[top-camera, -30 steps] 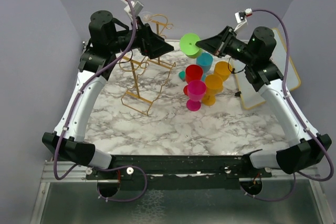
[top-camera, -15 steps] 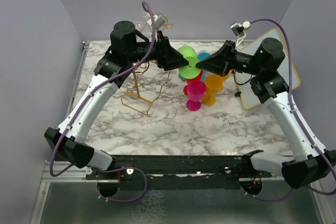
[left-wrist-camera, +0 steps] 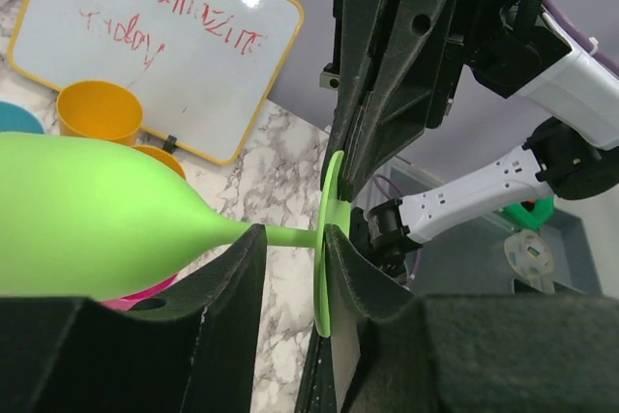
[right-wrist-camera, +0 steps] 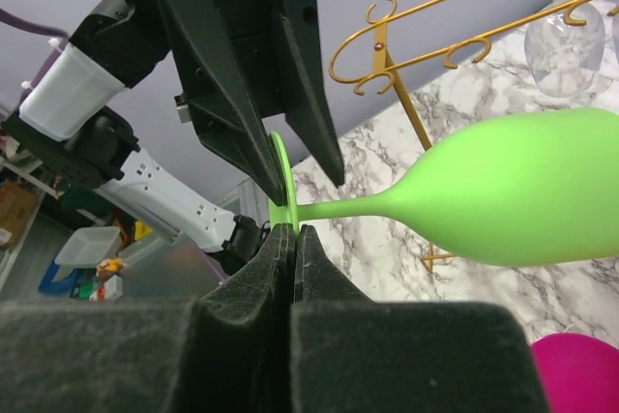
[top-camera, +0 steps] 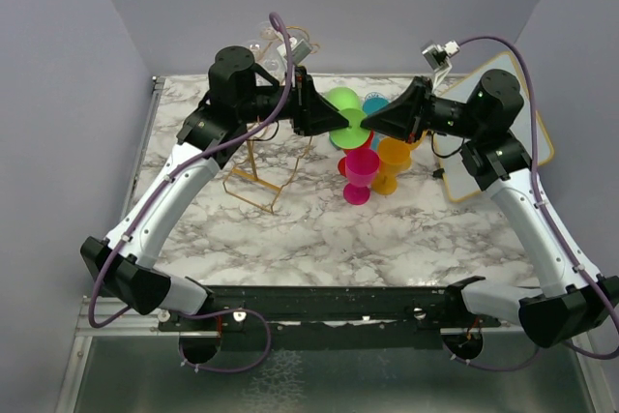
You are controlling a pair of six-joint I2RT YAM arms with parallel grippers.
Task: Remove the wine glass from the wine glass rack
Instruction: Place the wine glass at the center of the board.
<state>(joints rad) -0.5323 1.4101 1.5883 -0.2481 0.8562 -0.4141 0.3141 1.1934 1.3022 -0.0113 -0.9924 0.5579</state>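
Wine glass [top-camera: 346,121], green, is held sideways in mid-air, right of the wine glass rack [top-camera: 259,166], above the cups [top-camera: 362,166]. Right gripper [right-wrist-camera: 293,234] pinches the rim of the foot; left gripper [left-wrist-camera: 290,253] straddles it, fingers apart. Risk: right releases before left clamps and the glass drops onto cups. Marble-pattern table [top-camera: 290,239], plain lilac walls.
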